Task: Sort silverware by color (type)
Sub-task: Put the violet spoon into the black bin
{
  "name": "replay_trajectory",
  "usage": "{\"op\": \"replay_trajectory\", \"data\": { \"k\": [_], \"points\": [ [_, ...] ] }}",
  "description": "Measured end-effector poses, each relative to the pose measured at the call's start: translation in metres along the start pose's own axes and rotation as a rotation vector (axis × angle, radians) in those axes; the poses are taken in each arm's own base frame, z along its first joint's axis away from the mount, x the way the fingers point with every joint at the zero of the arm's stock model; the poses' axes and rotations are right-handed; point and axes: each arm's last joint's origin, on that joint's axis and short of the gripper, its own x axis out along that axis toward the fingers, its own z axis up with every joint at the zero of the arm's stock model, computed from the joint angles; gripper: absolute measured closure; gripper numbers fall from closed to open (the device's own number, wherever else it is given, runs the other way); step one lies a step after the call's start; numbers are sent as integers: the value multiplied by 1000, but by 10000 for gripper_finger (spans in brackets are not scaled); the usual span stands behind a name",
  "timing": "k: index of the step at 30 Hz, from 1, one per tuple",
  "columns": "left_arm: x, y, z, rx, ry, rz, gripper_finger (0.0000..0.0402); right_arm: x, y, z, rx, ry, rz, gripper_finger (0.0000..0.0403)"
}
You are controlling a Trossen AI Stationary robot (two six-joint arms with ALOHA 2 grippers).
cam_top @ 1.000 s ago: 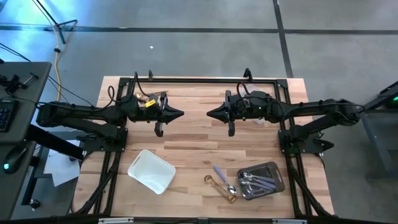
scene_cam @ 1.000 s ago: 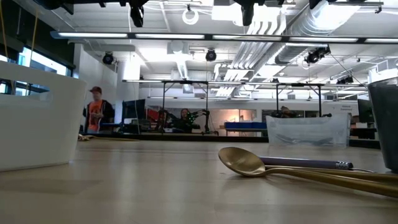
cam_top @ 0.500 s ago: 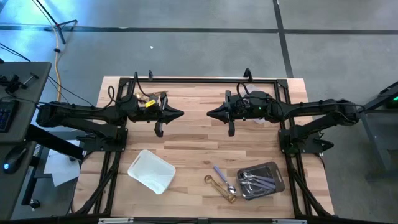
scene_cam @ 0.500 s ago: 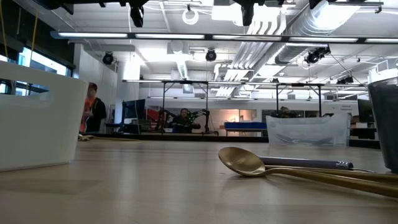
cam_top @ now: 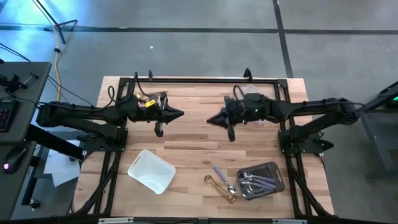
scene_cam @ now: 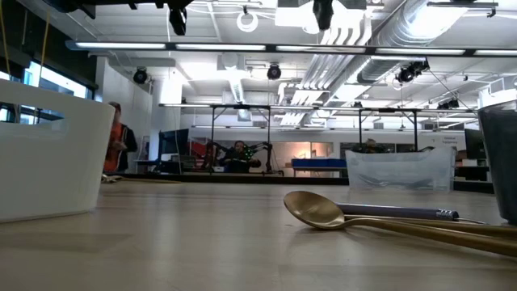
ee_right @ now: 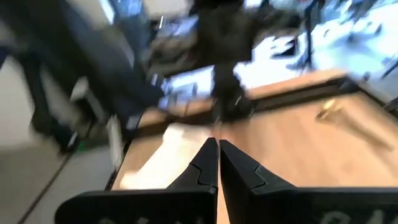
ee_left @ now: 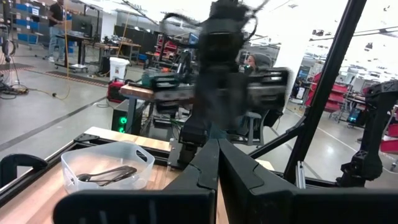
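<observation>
Here, loose cutlery: gold metal spoon (cam_top: 222,188) and purple-handled utensil (cam_top: 220,175), long axes diagonal.
Nearer arm: right gripper (cam_top: 211,119), fingers pressed together, utensils toward the table's near edge.
Left gripper (cam_top: 179,114): fingers pressed together, waiting mid-table.

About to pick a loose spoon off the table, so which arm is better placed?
Probably right. The right gripper is on the gold spoon's side; the left gripper sits farther away.
</observation>
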Motion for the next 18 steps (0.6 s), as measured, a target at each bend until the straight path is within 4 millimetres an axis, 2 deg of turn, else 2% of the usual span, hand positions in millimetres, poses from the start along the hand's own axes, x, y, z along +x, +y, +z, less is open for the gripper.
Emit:
{"op": "replay_trajectory", "data": {
  "k": [4,7,18],
  "points": [
    [0,0,0,0,0,0,401,10,26,8,-41,279,-2,403],
    [0,0,0,0,1,0,402,16,39,5,-38,464,-17,403],
    [0,0,-1,0,6,1,402,44,57,-54,302,943,-103,403]
  ]
}}
